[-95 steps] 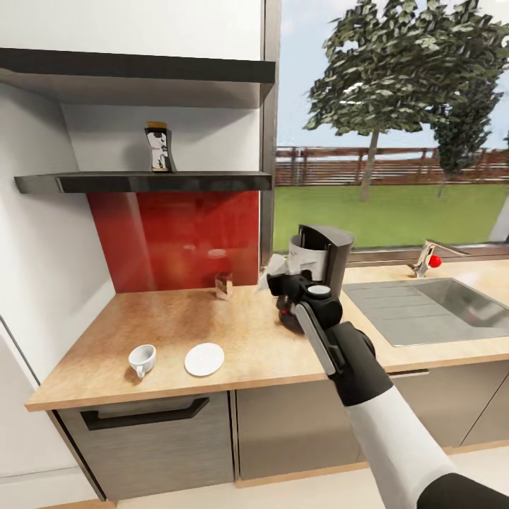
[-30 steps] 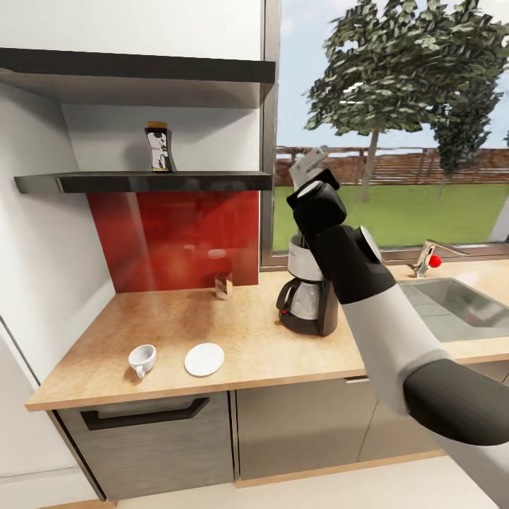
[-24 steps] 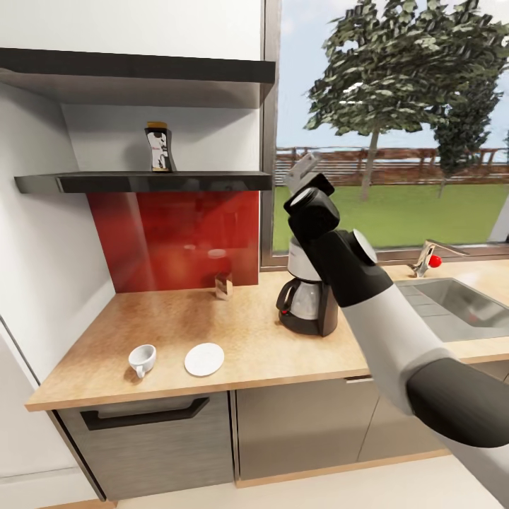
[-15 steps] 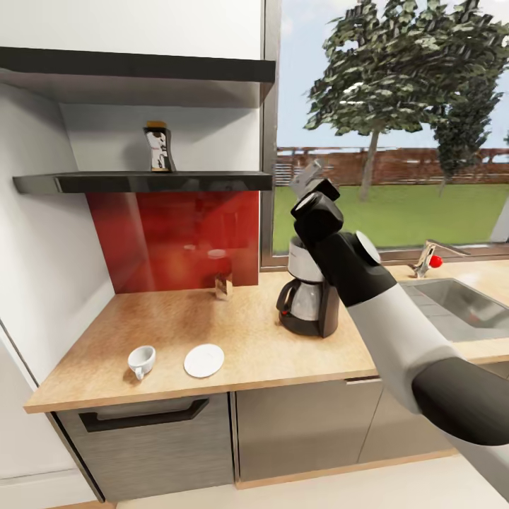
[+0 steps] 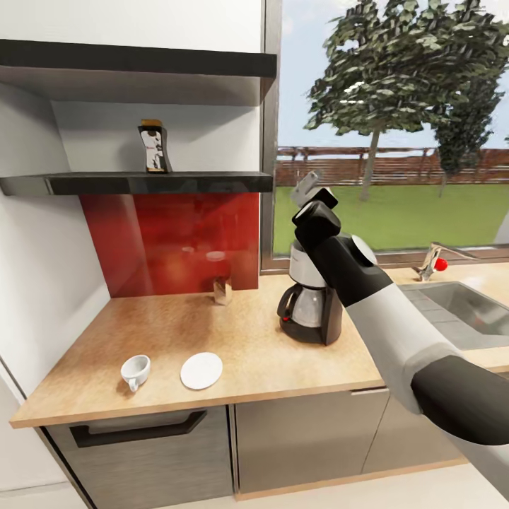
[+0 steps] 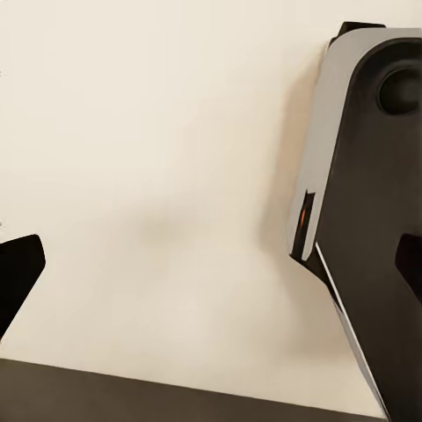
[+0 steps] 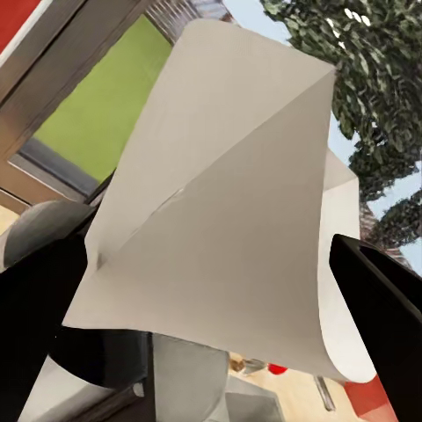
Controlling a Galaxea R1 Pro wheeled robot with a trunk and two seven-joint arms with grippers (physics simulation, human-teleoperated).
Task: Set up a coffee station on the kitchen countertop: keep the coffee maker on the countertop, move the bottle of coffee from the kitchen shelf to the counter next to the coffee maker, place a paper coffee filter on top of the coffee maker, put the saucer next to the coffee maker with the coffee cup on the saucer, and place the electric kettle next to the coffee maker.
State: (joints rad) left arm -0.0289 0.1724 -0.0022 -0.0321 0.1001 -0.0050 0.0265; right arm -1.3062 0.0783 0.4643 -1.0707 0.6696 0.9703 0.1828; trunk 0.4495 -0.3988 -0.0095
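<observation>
The coffee maker stands upright on the countertop, its glass carafe seated in the base. Directly above it, the right gripper is clamped on a paper coffee filter, which points up and away toward the window. The left gripper has its fingers spread wide apart over pale floor. The coffee cup sits just beside the saucer; the coffee bottle stands upright on the shelf.

red backsplash, window, sink
</observation>
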